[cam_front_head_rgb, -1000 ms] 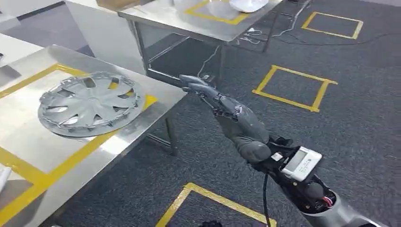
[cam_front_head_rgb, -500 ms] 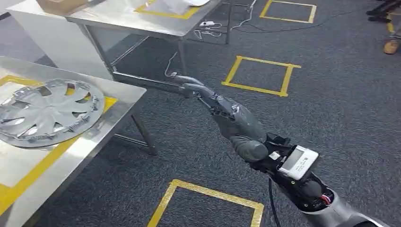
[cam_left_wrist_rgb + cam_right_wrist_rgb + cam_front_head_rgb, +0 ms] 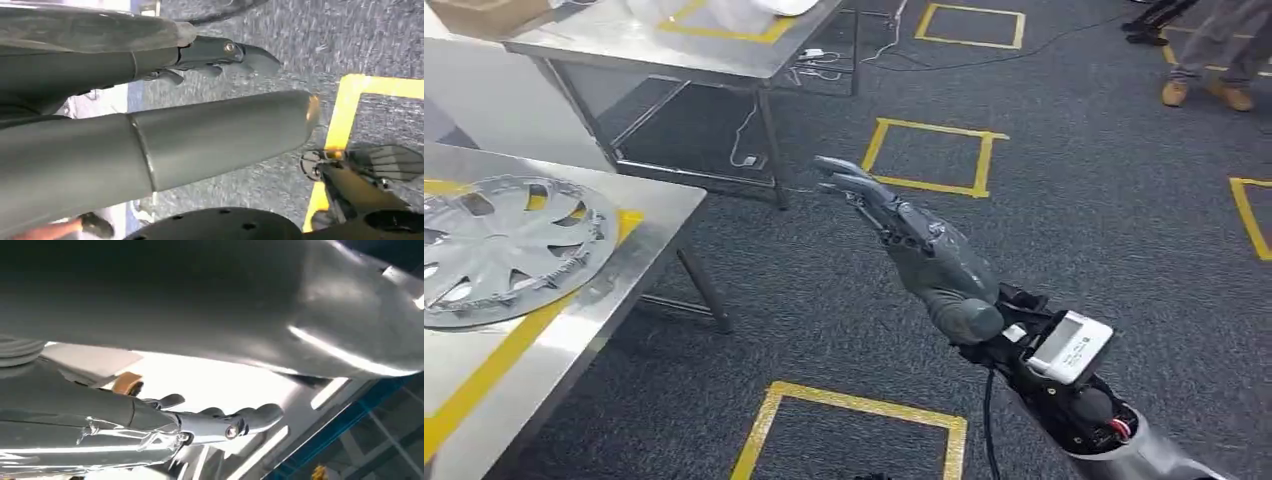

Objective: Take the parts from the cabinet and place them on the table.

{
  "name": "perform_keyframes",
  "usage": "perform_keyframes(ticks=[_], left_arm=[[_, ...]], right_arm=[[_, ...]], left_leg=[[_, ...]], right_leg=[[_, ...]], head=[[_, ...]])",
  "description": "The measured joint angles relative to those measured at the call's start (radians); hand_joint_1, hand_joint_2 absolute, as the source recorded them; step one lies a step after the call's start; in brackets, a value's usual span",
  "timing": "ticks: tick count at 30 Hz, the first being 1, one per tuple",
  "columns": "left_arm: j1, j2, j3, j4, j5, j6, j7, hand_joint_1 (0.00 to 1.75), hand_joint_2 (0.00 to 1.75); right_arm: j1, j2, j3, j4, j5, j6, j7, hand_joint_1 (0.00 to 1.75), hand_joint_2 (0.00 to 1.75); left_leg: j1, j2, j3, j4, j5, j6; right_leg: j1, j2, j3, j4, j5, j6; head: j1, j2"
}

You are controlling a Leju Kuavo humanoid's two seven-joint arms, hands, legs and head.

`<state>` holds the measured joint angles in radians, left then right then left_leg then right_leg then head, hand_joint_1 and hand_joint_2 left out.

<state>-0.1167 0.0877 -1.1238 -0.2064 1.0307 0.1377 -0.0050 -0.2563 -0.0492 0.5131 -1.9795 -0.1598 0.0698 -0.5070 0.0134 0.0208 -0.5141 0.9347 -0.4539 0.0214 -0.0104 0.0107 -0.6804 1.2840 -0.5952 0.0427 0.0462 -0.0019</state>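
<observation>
Camera has swung rightward; round grey plastic hubcap (image 3: 509, 245) on the steel table (image 3: 649, 215) lies well left of the empty, outstretched right hand (image 3: 914, 245), fingers straight

the right arm (image 3: 1064, 400) reached forward and up from the lower right of the head view, wrist raised, a small white display strapped at the wrist. the right hand (image 3: 914, 240) was stretched out flat, its fingers (image 3: 849, 180) extended and close together, holding nothing. in the left wrist view the left hand (image 3: 150, 145) showed its thick thumb and dark fingers (image 3: 220, 52) extended, apart and empty.
</observation>
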Motion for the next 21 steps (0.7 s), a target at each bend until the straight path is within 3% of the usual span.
perform_keyframes(ticks=[1, 2, 4, 5, 6, 7, 9, 10, 11, 12, 14, 15, 16, 17, 19, 20, 21], left_arm=[[0.0, 0.0, 0.0, 0.0, 0.0, 0.0, 0.0, 0.0, 0.0], [-0.001, -0.001, 0.0, 0.0, 0.0, 0.0, 0.0, 0.0, 0.0], [-0.002, -0.003, 0.0, 0.0, 0.001, -0.001, 0.0, 0.0, 0.0], [-0.002, -0.003, 0.0, 0.0, 0.003, -0.002, 0.0, 0.0, 0.0], [-0.002, -0.003, 0.0, 0.0, 0.003, -0.002, 0.0, 0.0, 0.0], [-0.003, -0.002, 0.0, 0.0, 0.003, -0.002, 0.001, 0.0, 0.0], [-0.003, -0.002, 0.0, 0.0, 0.0, -0.005, 0.002, 0.0, 0.0], [-0.004, -0.002, 0.0, 0.0, -0.002, -0.007, 0.002, 0.0, 0.0], [-0.005, 0.0, 0.0, 0.0, -0.003, -0.009, 0.002, 0.0, 0.0], [-0.005, 0.0, 0.0, 0.0, -0.003, -0.01, 0.002, 0.0, 0.0], [-0.002, 0.0, 0.0, 0.0, -0.003, -0.012, 0.002, 0.0, 0.0], [-0.001, -0.001, 0.0, 0.0, -0.003, -0.012, 0.002, 0.0, 0.0], [0.001, -0.001, 0.0, 0.0, -0.003, -0.012, 0.002, 0.0, 0.0], [0.001, -0.001, 0.0, 0.0, -0.003, -0.012, 0.002, 0.0, 0.0], [0.001, 0.0, 0.0, 0.0, -0.003, -0.012, 0.002, 0.0, 0.0], [0.0, 0.003, 0.0, 0.0, -0.002, -0.012, 0.002, 0.0, 0.0], [0.0, 0.005, 0.0, 0.0, 0.0, -0.013, 0.002, 0.0, 0.0]], right_arm=[[0.004, 0.0, -0.004, 0.0, 0.0, 0.0, 0.0, 0.0, 0.0], [0.006, 0.0, -0.006, 0.0, -0.001, -0.001, 0.0, 0.0, 0.0], [0.007, -0.002, -0.011, 0.0, -0.002, -0.001, -0.001, 0.0, 0.0], [0.007, -0.002, -0.013, 0.0, -0.002, -0.001, -0.003, 0.0, 0.0], [0.006, -0.002, -0.013, 0.0, -0.002, -0.001, -0.003, 0.0, 0.0], [0.01, -0.002, -0.013, 0.0, -0.002, -0.001, -0.004, 0.0, 0.0], [0.021, -0.004, -0.02, 0.0, -0.002, -0.001, -0.005, 0.0, 0.0], [0.026, -0.004, -0.023, 0.0, -0.002, -0.001, -0.005, 0.0, 0.0], [0.028, -0.004, -0.023, -0.002, -0.002, -0.001, -0.005, 0.0, 0.0], [0.029, -0.004, -0.025, -0.002, -0.002, -0.001, -0.005, 0.0, 0.0], [0.037, -0.004, -0.026, -0.002, -0.002, -0.001, -0.005, 0.0, 0.0], [0.042, -0.004, -0.026, -0.001, -0.002, -0.001, -0.004, 0.0, 0.0], [0.046, -0.004, -0.027, -0.001, -0.002, -0.001, -0.004, 0.0, 0.0], [0.048, -0.004, -0.027, -0.001, -0.002, -0.001, -0.004, 0.0, 0.0], [0.048, -0.004, -0.027, -0.001, -0.002, -0.002, -0.004, 0.0, 0.0], [0.048, -0.004, -0.027, -0.001, -0.002, -0.002, -0.003, 0.0, 0.0], [0.048, -0.004, -0.027, -0.001, -0.002, -0.002, -0.003, 0.0, 0.0]], left_leg=[[0.0, 0.009, 0.001, 0.0, 0.0, 0.0], [0.0, 0.017, 0.002, 0.0, 0.0, 0.0], [0.0, 0.032, 0.007, 0.001, -0.003, -0.004], [-0.003, 0.039, 0.009, 0.001, -0.005, -0.007], [-0.009, 0.044, 0.005, 0.006, -0.007, -0.013], [-0.01, 0.05, 0.003, 0.005, -0.004, -0.018], [-0.009, 0.07, 0.006, 0.001, -0.003, -0.024], [-0.008, 0.069, 0.004, 0.004, -0.01, -0.032], [-0.004, 0.031, -0.003, 0.028, -0.031, -0.037], [-0.004, 0.003, -0.031, 0.091, -0.07, -0.038], [-0.004, -0.014, -0.119, 0.274, -0.152, -0.042], [-0.004, -0.015, -0.153, 0.339, -0.168, -0.042], [-0.004, -0.015, -0.165, 0.356, -0.157, -0.041], [-0.005, -0.015, -0.149, 0.315, -0.122, -0.038], [-0.004, -0.026, -0.064, 0.13, -0.022, -0.029], [-0.004, -0.058, -0.024, 0.042, 0.015, -0.022], [-0.003, -0.089, -0.014, 0.009, 0.005, -0.018]], right_leg=[[-0.001, -0.002, 0.001, -0.002, 0.015, 0.0], [-0.001, -0.004, 0.024, -0.049, 0.048, -0.001], [0.001, -0.027, 0.12, -0.24, 0.143, -0.008], [0.004, -0.061, 0.154, -0.318, 0.156, -0.012], [0.016, -0.067, 0.162, -0.339, 0.149, -0.016], [0.012, -0.059, 0.154, -0.333, 0.152, -0.022], [0.017, -0.041, 0.149, -0.333, 0.153, -0.032], [0.01, -0.032, 0.155, -0.344, 0.16, -0.044], [0.008, -0.027, 0.154, -0.346, 0.163, -0.048], [0.007, -0.021, 0.151, -0.346, 0.165, -0.053], [0.01, -0.005, 0.147, -0.346, 0.167, -0.057], [0.011, 0.004, 0.146, -0.345, 0.168, -0.058], [0.012, 0.016, 0.146, -0.345, 0.168, -0.058], [0.012, 0.027, 0.148, -0.345, 0.168, -0.058], [0.013, 0.05, 0.152, -0.343, 0.168, -0.058], [0.012, 0.057, 0.151, -0.343, 0.167, -0.056], [0.016, 0.064, 0.145, -0.34, 0.167, -0.052]], head=[[0.001, 0.0], [0.002, 0.0], [0.009, 0.0], [0.014, 0.0], [0.017, 0.0], [0.012, 0.0], [0.005, 0.0], [0.005, 0.0], [-0.001, 0.0], [-0.009, 0.0], [-0.024, 0.0], [-0.026, 0.0], [-0.026, 0.0], [-0.028, 0.0], [-0.03, 0.0], [-0.032, 0.0], [-0.033, 0.0]])
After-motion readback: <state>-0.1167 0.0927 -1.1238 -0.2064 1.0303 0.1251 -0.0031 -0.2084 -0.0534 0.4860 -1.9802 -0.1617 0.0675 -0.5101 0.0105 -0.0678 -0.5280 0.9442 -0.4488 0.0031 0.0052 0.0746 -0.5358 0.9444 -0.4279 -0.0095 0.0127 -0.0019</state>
